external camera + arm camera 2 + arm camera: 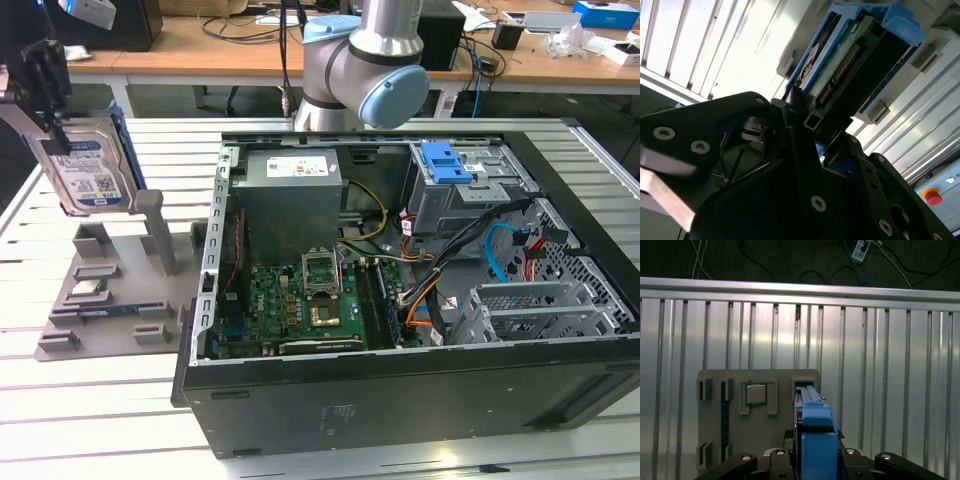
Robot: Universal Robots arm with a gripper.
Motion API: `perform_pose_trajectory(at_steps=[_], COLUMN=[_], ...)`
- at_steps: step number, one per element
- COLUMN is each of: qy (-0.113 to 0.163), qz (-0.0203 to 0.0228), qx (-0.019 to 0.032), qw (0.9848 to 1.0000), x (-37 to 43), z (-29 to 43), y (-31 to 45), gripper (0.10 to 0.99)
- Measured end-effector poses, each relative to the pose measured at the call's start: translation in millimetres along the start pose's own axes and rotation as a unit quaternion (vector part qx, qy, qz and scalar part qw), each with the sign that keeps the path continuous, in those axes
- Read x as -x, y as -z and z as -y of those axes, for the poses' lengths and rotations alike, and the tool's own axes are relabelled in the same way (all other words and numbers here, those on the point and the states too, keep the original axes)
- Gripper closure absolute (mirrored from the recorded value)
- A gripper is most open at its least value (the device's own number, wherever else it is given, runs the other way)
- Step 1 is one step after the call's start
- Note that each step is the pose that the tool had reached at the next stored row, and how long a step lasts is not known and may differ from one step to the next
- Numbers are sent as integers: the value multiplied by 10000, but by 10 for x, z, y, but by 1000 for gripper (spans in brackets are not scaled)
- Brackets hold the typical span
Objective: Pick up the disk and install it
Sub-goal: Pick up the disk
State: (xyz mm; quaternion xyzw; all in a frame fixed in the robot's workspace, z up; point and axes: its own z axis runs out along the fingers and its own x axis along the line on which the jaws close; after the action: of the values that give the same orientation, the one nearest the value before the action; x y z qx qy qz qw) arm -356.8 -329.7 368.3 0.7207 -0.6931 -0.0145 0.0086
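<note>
Silver-faced and blue-framed, the disk (92, 175) is hanging upright over the grey parts holder (110, 290), apparently free of its posts, at the exterior view's left and well apart from the open computer case (400, 400). The gripper (48, 100) is clamping its upper end, fingers closed on the carrier frame. Carrying it well is probably calling for a firm pinch and a steady, untilted path — the case wall and loose cables (500, 250) are looking like snag risks.
</note>
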Motion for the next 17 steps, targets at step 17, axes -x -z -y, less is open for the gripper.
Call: perform_pose_trajectory(at_steps=[17], qy=[0], qz=[0], qx=[0], qw=[10000], x=[7], z=[-27], y=[822], gripper=[718])
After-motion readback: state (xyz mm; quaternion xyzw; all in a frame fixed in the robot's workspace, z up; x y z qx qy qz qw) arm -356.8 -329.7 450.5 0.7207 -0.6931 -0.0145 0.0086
